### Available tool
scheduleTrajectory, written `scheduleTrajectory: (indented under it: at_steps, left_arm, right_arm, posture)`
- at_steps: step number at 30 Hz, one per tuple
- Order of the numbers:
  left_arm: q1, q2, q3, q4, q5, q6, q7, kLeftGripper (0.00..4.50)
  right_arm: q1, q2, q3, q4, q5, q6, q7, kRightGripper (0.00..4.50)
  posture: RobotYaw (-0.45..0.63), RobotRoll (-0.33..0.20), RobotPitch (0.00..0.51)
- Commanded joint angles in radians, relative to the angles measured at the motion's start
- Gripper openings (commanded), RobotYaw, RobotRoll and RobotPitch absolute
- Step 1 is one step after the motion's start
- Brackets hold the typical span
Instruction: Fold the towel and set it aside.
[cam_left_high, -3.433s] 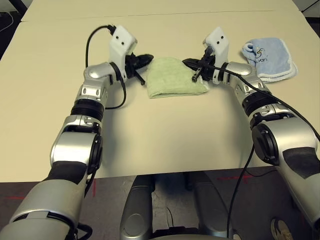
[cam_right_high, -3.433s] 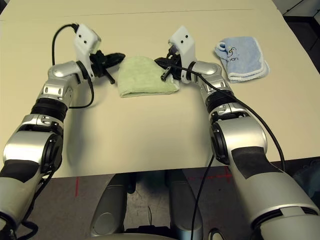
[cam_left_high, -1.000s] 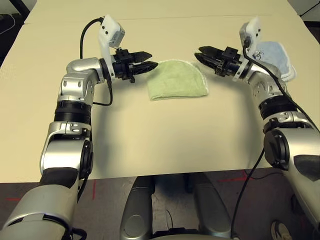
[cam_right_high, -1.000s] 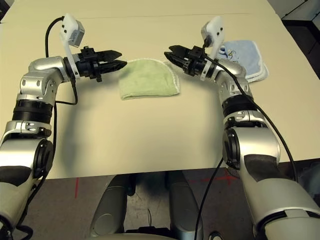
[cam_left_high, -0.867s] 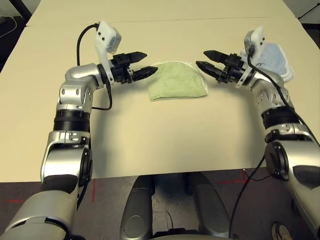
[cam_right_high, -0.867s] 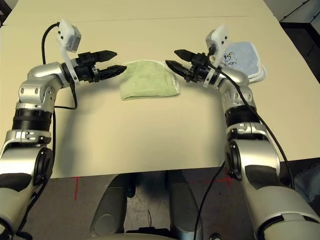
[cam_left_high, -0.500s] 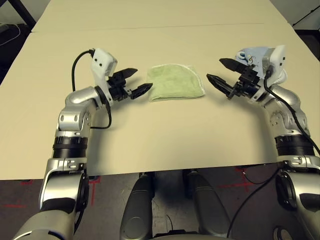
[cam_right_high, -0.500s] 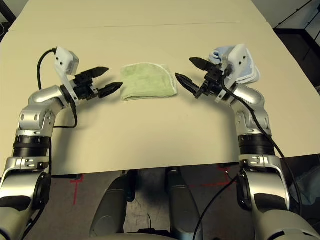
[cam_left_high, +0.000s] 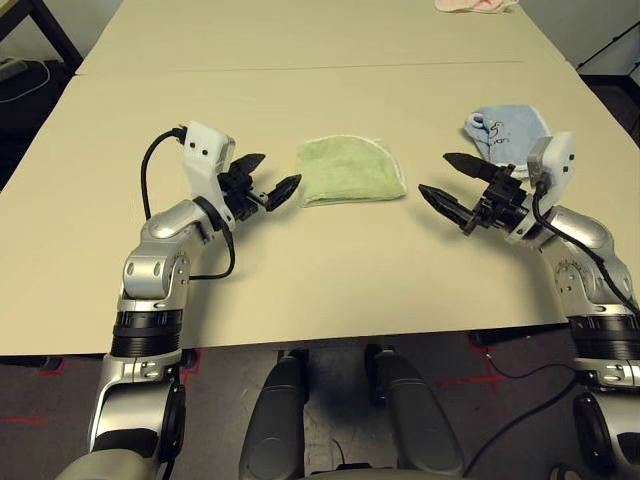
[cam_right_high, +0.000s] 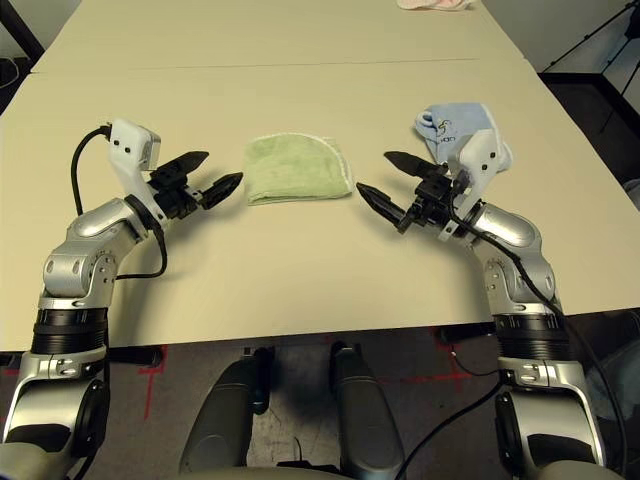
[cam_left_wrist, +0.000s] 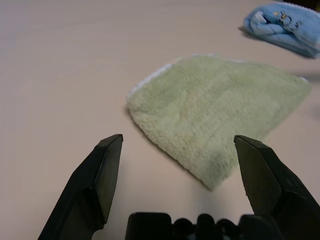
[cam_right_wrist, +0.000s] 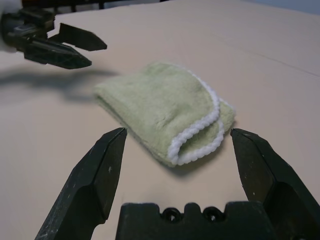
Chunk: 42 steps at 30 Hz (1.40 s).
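Observation:
The towel (cam_left_high: 350, 170), light green with white stitched edging, lies folded into a small rounded wedge flat on the beige table (cam_left_high: 320, 260). My left gripper (cam_left_high: 268, 175) hovers open just to its left, fingers pointing at it, nothing between them. Off to the right of the towel my right gripper (cam_left_high: 445, 178) is also open and holds nothing, a hand's width from the cloth. The left wrist view shows the towel (cam_left_wrist: 220, 115) ahead of the spread fingers (cam_left_wrist: 95, 185). In the right wrist view, the towel (cam_right_wrist: 165, 110) lies beyond the spread fingers (cam_right_wrist: 100, 175), with the left gripper (cam_right_wrist: 70, 47) behind it.
A pale blue towel (cam_left_high: 510, 130) lies folded at the right, just behind my right wrist. A pink cloth (cam_left_high: 475, 5) sits at the table's far edge. A seam (cam_left_high: 300, 68) runs across the table behind the towel. Bare tabletop lies in front of the towel.
Both arms have drawn back from the towel toward me and apart, their fingers spreading wider. The camera has tilted, so the whole scene sits differently. The towel lies where it was.

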Motion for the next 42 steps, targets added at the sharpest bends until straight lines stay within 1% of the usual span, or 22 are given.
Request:
scheduleTrajectory:
  at_steps: [1, 3, 7, 9, 12, 13, 16, 18, 21, 27, 33, 39, 42]
  left_arm:
    - [-0.011, 0.036, -0.047, -0.020, -0.021, 0.104, -0.039, 4.50]
    - [-0.015, 0.056, -0.067, -0.022, -0.016, 0.150, -0.044, 4.50]
    - [-0.018, 0.011, -0.059, -0.032, -0.058, 0.202, -0.024, 4.50]
    - [-0.031, -0.021, -0.028, -0.029, -0.113, 0.304, -0.003, 4.50]
    - [-0.075, -0.048, 0.043, 0.018, -0.195, 0.499, 0.051, 4.50]
    - [-0.088, -0.054, 0.065, 0.033, -0.211, 0.541, 0.070, 4.50]
    - [-0.130, -0.033, 0.120, 0.101, -0.257, 0.666, 0.079, 4.50]
    - [-0.154, -0.018, 0.145, 0.145, -0.277, 0.719, 0.077, 4.50]
    - [-0.198, -0.001, 0.171, 0.227, -0.287, 0.747, 0.079, 4.50]
    - [-0.276, -0.035, 0.245, 0.352, -0.321, 0.818, 0.123, 4.50]
    - [-0.329, -0.102, 0.305, 0.413, -0.336, 0.809, 0.180, 4.50]
    - [-0.363, -0.157, 0.320, 0.460, -0.334, 0.774, 0.214, 4.50]
    - [-0.376, -0.172, 0.311, 0.499, -0.325, 0.743, 0.222, 4.50]
  right_arm:
    - [-0.010, -0.021, 0.015, 0.037, -0.013, -0.032, 0.036, 4.48]
    - [-0.019, -0.020, 0.018, 0.046, -0.014, -0.036, 0.035, 4.48]
    - [-0.063, -0.005, 0.041, 0.088, -0.034, -0.065, 0.039, 4.48]
    - [-0.086, 0.005, 0.048, 0.103, -0.032, -0.069, 0.037, 4.48]
    - [-0.100, 0.013, 0.055, 0.111, -0.034, -0.073, 0.039, 4.48]
    - [-0.101, 0.014, 0.057, 0.112, -0.034, -0.074, 0.039, 4.48]
    - [-0.097, 0.012, 0.061, 0.110, -0.035, -0.076, 0.039, 4.48]
    - [-0.095, 0.010, 0.062, 0.109, -0.034, -0.076, 0.039, 4.48]
    - [-0.094, 0.006, 0.062, 0.109, -0.036, -0.077, 0.039, 4.48]
    - [-0.098, 0.004, 0.062, 0.117, -0.041, -0.082, 0.039, 4.48]
    - [-0.097, 0.001, 0.059, 0.120, -0.046, -0.083, 0.038, 4.48]
    - [-0.100, 0.000, 0.058, 0.127, -0.051, -0.085, 0.037, 4.48]
    - [-0.102, 0.001, 0.058, 0.130, -0.051, -0.087, 0.038, 4.48]
  posture:
    - [0.08, 0.000, 0.196]
    - [0.08, 0.000, 0.195]
    - [0.08, 0.000, 0.194]
    - [0.08, 0.000, 0.194]
    - [0.08, 0.000, 0.195]
    - [0.08, 0.000, 0.197]
    - [0.08, 0.000, 0.200]
    - [0.08, 0.000, 0.201]
    - [0.08, 0.000, 0.202]
    - [0.08, 0.000, 0.203]
    - [0.07, 0.000, 0.205]
    - [0.07, 0.000, 0.206]
    - [0.07, 0.000, 0.205]
